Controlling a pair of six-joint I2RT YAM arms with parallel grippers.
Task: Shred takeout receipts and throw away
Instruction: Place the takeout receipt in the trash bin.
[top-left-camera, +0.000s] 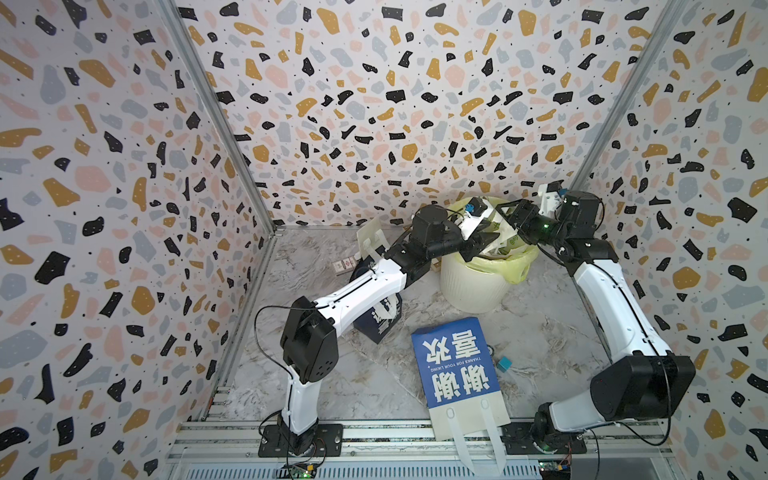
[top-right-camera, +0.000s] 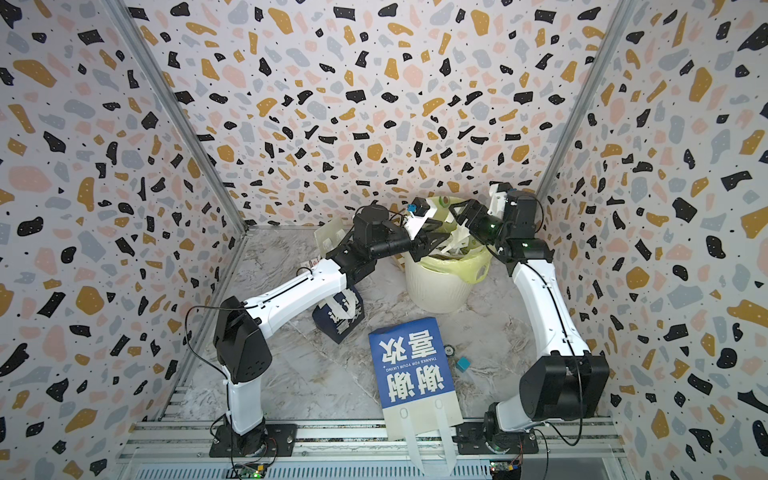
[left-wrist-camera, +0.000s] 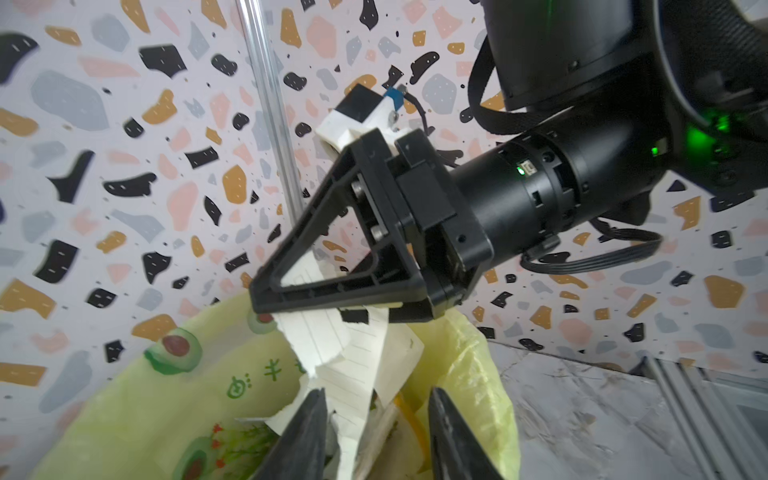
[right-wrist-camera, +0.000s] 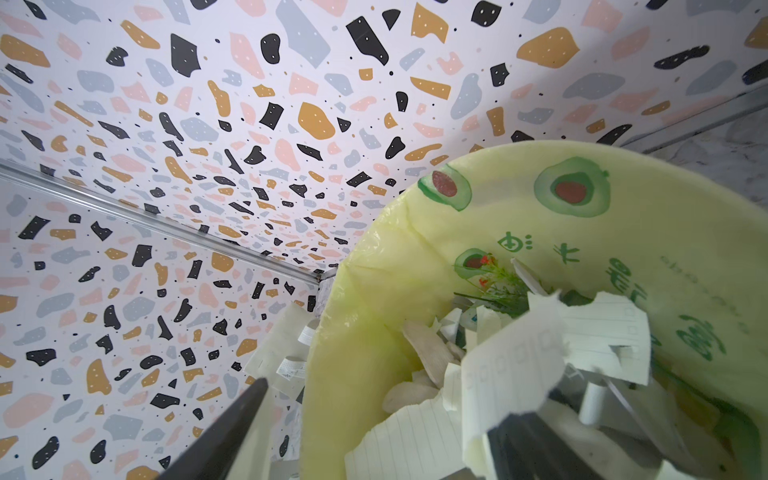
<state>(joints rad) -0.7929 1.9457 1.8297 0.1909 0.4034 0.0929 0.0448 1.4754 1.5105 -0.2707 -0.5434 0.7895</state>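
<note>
White slips, probably more receipts, sit on a pale bag left of the bin. Over the bin, the left gripper has its fingers apart; a torn receipt strip passes between them, seemingly not pinched. Further right, the right gripper stands wide open, one scrap resting on a finger. I judge this the dropping step; next, the scraps must fall free into the bin.
</note>
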